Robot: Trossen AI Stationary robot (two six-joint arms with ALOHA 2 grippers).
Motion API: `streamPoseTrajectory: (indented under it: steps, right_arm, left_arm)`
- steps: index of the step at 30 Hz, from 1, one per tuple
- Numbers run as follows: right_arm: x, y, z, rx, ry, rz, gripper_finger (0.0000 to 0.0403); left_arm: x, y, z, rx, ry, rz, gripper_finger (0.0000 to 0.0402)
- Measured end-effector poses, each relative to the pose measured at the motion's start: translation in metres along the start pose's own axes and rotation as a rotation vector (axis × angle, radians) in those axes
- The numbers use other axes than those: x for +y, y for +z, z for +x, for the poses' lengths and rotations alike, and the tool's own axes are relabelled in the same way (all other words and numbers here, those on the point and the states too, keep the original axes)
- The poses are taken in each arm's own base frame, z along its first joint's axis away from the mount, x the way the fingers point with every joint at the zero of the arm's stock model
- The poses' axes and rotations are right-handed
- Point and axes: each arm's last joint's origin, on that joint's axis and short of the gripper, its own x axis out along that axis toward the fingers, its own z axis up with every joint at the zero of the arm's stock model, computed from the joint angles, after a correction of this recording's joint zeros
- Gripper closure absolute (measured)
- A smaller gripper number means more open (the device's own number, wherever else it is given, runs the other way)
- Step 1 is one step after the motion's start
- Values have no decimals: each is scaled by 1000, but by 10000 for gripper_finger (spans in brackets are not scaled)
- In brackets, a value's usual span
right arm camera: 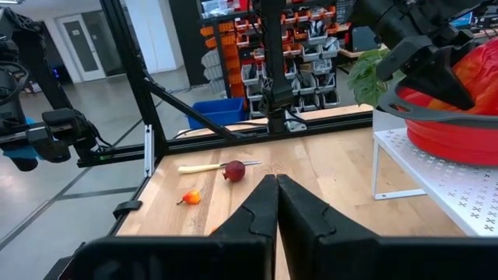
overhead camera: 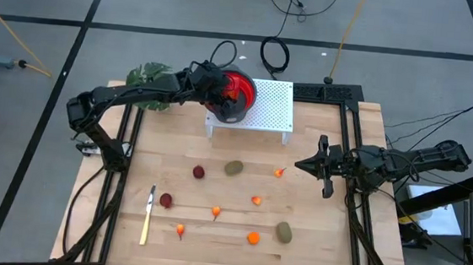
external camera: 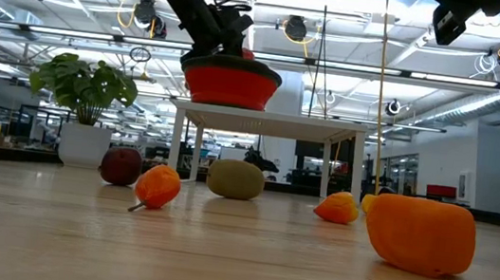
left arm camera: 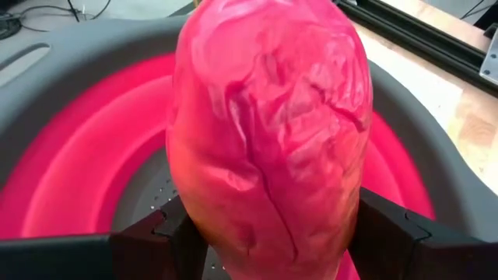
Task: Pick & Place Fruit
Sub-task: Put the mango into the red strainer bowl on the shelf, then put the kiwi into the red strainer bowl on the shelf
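Wooden tabletop (overhead camera: 313, 240) carries scattered fruit (overhead camera: 234, 168). Left end effector (left arm camera: 264, 241) is clamped on a red-orange fruit (left arm camera: 268, 117) over the red bowl (overhead camera: 238, 90) on the white stand (overhead camera: 274, 110). Right end effector (overhead camera: 299, 165) hovers with fingers together.

Fruit (overhead camera: 234, 168) scattered mid-counter (overhead camera: 329, 250) with gaps between, white stand (overhead camera: 264, 109) and red bowl (overhead camera: 238, 89) blocking the back, knife (overhead camera: 147, 216) near left edge

An open industrial workshop: parts-bin shelves (right arm camera: 299, 54), exposed ceiling ducts (external camera: 382, 75), cables (overhead camera: 275, 55) on concrete floor.
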Motion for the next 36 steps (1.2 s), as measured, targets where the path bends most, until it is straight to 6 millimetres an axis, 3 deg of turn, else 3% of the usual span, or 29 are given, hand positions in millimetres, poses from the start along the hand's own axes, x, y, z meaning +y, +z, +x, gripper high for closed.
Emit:
streamPoseTrajectory:
  steps: [5, 16, 22, 27, 36]
  right_arm:
    - [0, 0, 0, 0, 0, 0, 401]
    - [0, 0, 0, 0, 0, 0, 402]
    - [0, 0, 0, 0, 0, 0, 401]
    - [0, 0, 0, 0, 0, 0, 401]
    - [0, 0, 0, -1, 1, 0, 401]
  left_arm:
    - [0, 0, 0, 0, 0, 0, 158]
    - [0, 0, 0, 0, 0, 0, 95]
    - [1, 2, 0, -16, 20, 29, 90]
    - [4, 12, -14, -99, 24, 21, 100]
    - [-4, 23, -58, -214, -29, 11, 121]
